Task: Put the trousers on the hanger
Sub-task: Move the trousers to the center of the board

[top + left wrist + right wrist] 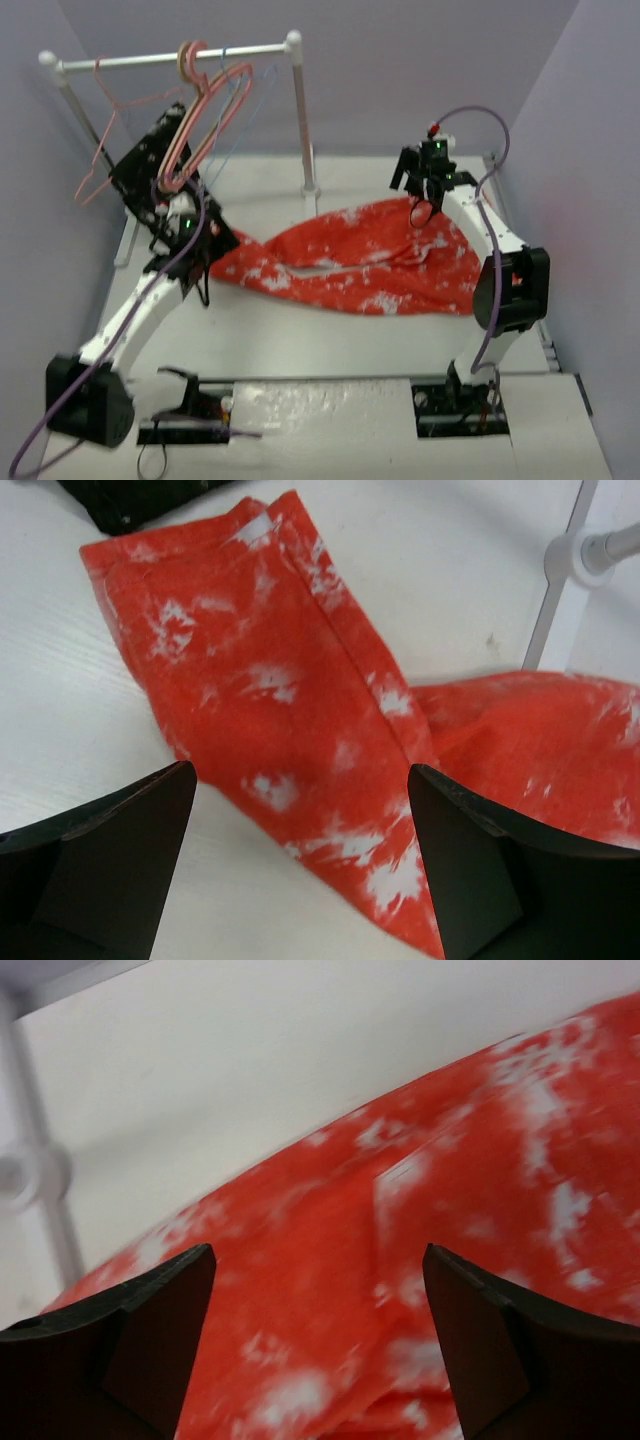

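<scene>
Long red-orange cloth trousers with white speckled print point(350, 265) lie slack on the white counter point(300, 340), stretched from your left jaws across to your right jaws. Both pairs of jaws stand apart and hold nothing.

The long axis runs side to side between the two arms. The narrow folded leg end lies directly under the left jaws. The wider, bunched part spreads beneath the right jaws, and whether that is the waist cannot be told.

Expect the cloth to be light, soft and limp. It will probably sag from any single pinch, drag along the counter and bunch up rather than hold a shape. It may also slide off thin wire if the halves hang unevenly. A fair hold would be a raised fold or seamed edge, such as the seam running below and between the left jaws. A second pinch further along the length would let the trousers lift as a span.

The thin light-blue wire hanger point(250, 120), faint in the top view, hangs from the white rail point(170, 58). It is above and beyond the left jaws, among pink hangers point(205, 110) and well apart from the right jaws. A black white-speckled garment point(130, 500) lies just past the leg end, so keep the left jaws off it.
</scene>
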Controlling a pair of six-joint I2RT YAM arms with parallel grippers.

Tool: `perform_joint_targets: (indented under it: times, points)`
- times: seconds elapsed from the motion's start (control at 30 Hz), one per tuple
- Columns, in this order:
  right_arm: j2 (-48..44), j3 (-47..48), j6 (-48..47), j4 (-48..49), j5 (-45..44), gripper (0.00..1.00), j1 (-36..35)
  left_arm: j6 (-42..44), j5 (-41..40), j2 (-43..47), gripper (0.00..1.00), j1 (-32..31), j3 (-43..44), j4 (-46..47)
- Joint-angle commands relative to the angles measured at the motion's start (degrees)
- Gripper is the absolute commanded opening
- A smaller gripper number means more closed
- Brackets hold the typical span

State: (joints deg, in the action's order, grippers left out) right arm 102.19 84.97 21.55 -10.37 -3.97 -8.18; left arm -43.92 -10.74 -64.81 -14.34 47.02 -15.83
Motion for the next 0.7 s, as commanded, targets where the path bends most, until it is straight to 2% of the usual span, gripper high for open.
perform_joint_targets:
  times: [0.0, 0.07, 0.4, 0.5, 0.67]
  points:
    - [-12.5, -7.8, 1.9, 2.5, -1.9, 0.88, -4.7, -4.4, -3.6, -9.3, 0.84, -1.5, 9.4, 5.1]
    - [-17.0, -12.7, 1.6, 3.0, -1.9, 0.89, -5.3, -5.8, -4.7, -15.3, 0.84, -2.0, 14.2, 3.2]
    - [-31.8, -26.3, 1.1, 3.0, 1.0, 0.90, -7.1, -7.8, -7.8, -31.1, 0.83, -2.3, 27.1, -4.6]
    - [-35.1, -29.0, 2.0, 2.9, 0.9, 0.90, -7.1, -8.3, -8.3, -34.9, 0.79, -2.3, 30.6, -9.1]
    - [-38.8, -31.5, 3.6, 2.0, 0.0, 0.90, -7.2, -8.6, -8.2, -37.3, 0.68, -2.3, 31.4, -11.7]
